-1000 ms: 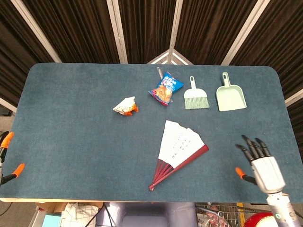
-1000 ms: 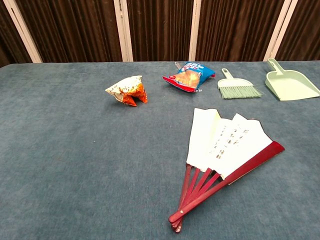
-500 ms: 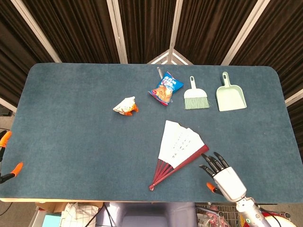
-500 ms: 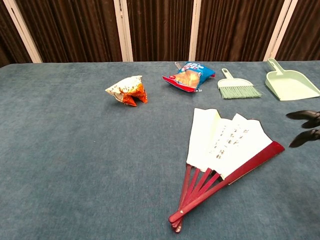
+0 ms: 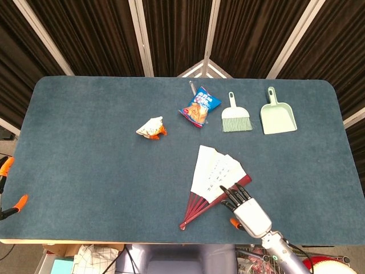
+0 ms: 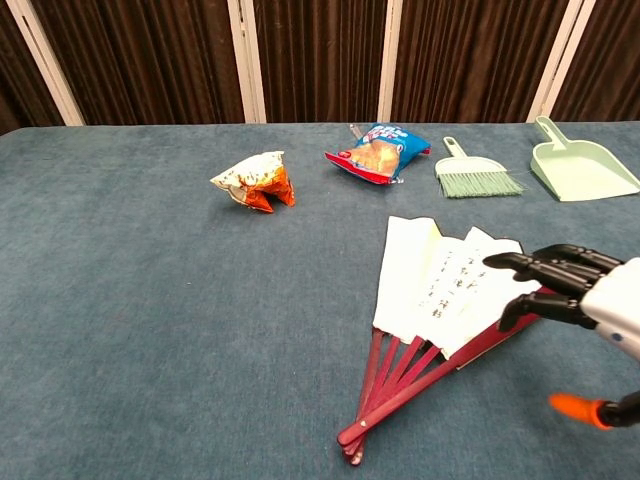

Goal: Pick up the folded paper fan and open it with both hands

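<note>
A paper fan (image 5: 213,181) (image 6: 440,290) lies partly spread on the blue table, its white leaf pointing away and its dark red ribs meeting at a pivot near the front edge. My right hand (image 5: 245,210) (image 6: 580,292) hovers over the fan's right edge, fingers spread and empty. Its dark fingertips (image 6: 520,265) reach over the outer red rib and the paper. My left hand (image 5: 8,194) shows only as orange-tipped fingers at the far left edge of the head view, holding nothing.
At the back of the table (image 5: 85,142) lie a blue snack bag (image 5: 200,107), a green hand brush (image 5: 235,117) and a green dustpan (image 5: 278,116). An orange-and-white crumpled packet (image 5: 151,128) sits left of centre.
My right hand has swept left from the table's right side to just over the fan's right edge. The fan has not moved, and the left hand has barely shifted.
</note>
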Robot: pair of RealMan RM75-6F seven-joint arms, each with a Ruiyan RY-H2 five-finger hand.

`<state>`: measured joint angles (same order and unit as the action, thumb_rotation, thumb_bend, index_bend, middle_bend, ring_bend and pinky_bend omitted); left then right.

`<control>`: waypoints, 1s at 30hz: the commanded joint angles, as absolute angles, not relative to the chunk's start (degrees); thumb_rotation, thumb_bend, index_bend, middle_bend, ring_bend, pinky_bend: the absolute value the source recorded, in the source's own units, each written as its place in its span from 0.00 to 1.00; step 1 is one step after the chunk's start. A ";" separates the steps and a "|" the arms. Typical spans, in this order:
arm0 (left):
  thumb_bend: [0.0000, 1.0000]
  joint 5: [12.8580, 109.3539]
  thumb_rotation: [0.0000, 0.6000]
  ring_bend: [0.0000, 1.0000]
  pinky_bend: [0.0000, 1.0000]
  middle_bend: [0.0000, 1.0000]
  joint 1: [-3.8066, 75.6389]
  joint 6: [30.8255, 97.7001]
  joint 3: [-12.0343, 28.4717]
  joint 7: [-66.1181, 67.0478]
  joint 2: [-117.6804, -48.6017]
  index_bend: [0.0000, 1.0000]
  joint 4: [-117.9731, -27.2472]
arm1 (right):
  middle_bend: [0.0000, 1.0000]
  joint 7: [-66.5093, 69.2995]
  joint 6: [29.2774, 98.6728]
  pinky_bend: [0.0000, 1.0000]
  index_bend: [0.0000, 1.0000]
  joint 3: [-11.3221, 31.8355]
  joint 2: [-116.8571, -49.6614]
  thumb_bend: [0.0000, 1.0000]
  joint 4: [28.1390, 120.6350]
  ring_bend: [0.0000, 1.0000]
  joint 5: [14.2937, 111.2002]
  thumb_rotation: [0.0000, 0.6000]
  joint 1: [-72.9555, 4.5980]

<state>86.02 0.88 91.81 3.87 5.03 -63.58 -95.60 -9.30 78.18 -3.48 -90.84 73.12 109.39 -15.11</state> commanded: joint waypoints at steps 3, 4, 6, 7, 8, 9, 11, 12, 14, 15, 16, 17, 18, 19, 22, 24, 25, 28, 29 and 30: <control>0.33 85.62 1.00 0.00 0.08 0.04 0.90 91.78 4.15 4.53 -63.43 0.05 -95.51 | 0.08 -10.32 75.81 0.12 0.36 -2.64 -93.13 0.25 71.84 0.19 108.13 1.00 -16.82; 0.33 85.48 1.00 0.00 0.08 0.04 0.92 91.71 4.21 4.48 -63.42 0.05 -95.47 | 0.08 -10.39 75.43 0.12 0.36 -2.51 -93.66 0.25 71.56 0.19 107.88 1.00 -17.16; 0.33 85.29 1.00 0.00 0.08 0.04 0.97 91.55 4.27 4.48 -63.41 0.05 -95.46 | 0.08 -10.56 74.99 0.12 0.36 -2.34 -94.30 0.25 71.14 0.19 107.57 1.00 -17.57; 0.33 85.22 1.00 0.00 0.08 0.04 1.00 91.49 4.29 4.52 -63.40 0.05 -95.45 | 0.08 -10.74 74.60 0.12 0.36 -2.26 -94.73 0.25 70.81 0.19 107.38 1.00 -17.91; 0.33 85.19 1.00 0.00 0.08 0.04 1.02 91.46 4.31 4.56 -63.41 0.05 -95.44 | 0.08 -10.82 74.39 0.12 0.37 -2.19 -95.00 0.25 70.62 0.19 107.23 1.00 -18.11; 0.33 85.17 1.00 0.00 0.08 0.04 1.03 91.45 4.32 4.58 -63.42 0.05 -95.43 | 0.08 -10.84 74.26 0.12 0.37 -2.16 -95.16 0.25 70.51 0.19 107.15 1.00 -18.22; 0.33 85.06 1.00 0.00 0.08 0.04 1.06 91.40 4.36 4.69 -63.46 0.05 -95.43 | 0.08 -10.71 73.85 0.12 0.38 -2.05 -95.78 0.25 70.06 0.19 106.81 1.00 -18.61; 0.33 84.97 1.00 0.00 0.08 0.04 1.07 91.35 4.39 4.75 -63.47 0.05 -95.44 | 0.08 -10.59 73.69 0.12 0.38 -2.03 -96.10 0.25 69.76 0.19 106.66 1.00 -18.79; 0.33 84.83 1.00 0.00 0.08 0.04 1.11 91.27 4.44 4.87 -63.50 0.05 -95.47 | 0.08 -10.39 73.52 0.12 0.39 -2.07 -96.62 0.25 69.12 0.19 106.50 1.00 -19.09; 0.33 84.73 1.00 0.00 0.08 0.04 1.14 91.22 4.49 4.92 -63.53 0.05 -95.48 | 0.08 -10.26 73.48 0.12 0.40 -2.14 -96.94 0.25 68.66 0.19 106.42 1.00 -19.27; 0.33 84.67 1.00 0.00 0.08 0.04 1.16 91.18 4.52 4.97 -63.55 0.05 -95.49 | 0.08 -10.16 73.46 0.12 0.40 -2.20 -97.15 0.25 68.36 0.19 106.38 1.00 -19.39; 0.33 84.63 1.00 0.00 0.08 0.04 1.19 91.15 4.54 5.03 -63.58 0.05 -95.50 | 0.08 -10.06 73.48 0.12 0.40 -2.26 -97.33 0.25 68.09 0.19 106.35 1.00 -19.49; 0.33 84.56 1.00 0.00 0.08 0.04 1.22 91.07 4.55 5.15 -63.62 0.05 -95.51 | 0.08 -9.95 73.50 0.12 0.40 -2.35 -97.57 0.25 67.72 0.19 106.32 1.00 -19.65; 0.33 84.52 1.00 0.00 0.08 0.04 1.25 91.01 4.55 5.25 -63.65 0.05 -95.51 | 0.08 -9.91 73.52 0.12 0.40 -2.39 -97.73 0.25 67.49 0.19 106.29 1.00 -19.75; 0.33 84.47 1.00 0.00 0.08 0.04 1.31 90.91 4.54 5.55 -63.72 0.05 -95.57 | 0.08 -9.83 73.59 0.12 0.41 -2.45 -98.21 0.25 66.96 0.19 106.21 1.00 -20.11; 0.33 84.45 1.00 0.00 0.08 0.04 1.29 90.95 4.54 5.73 -63.77 0.05 -95.60 | 0.08 -9.80 73.40 0.12 0.41 -2.47 -98.67 0.25 66.49 0.19 106.10 1.00 -20.51; 0.33 84.44 1.00 0.00 0.08 0.04 1.29 90.96 4.55 5.76 -63.79 0.05 -95.61 | 0.08 -9.86 73.27 0.12 0.42 -2.45 -98.84 0.25 66.30 0.19 106.00 1.00 -20.65; 0.33 84.35 1.00 0.00 0.08 0.04 1.27 91.03 4.60 5.84 -63.83 0.05 -95.64 | 0.08 -9.84 72.72 0.13 0.43 -2.37 -99.46 0.25 65.83 0.19 105.49 1.00 -21.14; 0.33 84.31 1.00 0.00 0.08 0.04 1.28 91.02 4.62 5.87 -63.86 0.05 -95.62 | 0.08 -9.86 72.58 0.13 0.43 -2.36 -99.69 0.25 65.62 0.19 105.33 1.00 -21.34; 0.33 84.27 1.00 0.00 0.08 0.04 1.29 90.99 4.63 5.90 -63.88 0.05 -95.59 | 0.08 -9.90 72.49 0.13 0.43 -2.37 -99.83 0.25 65.49 0.19 105.29 1.00 -21.49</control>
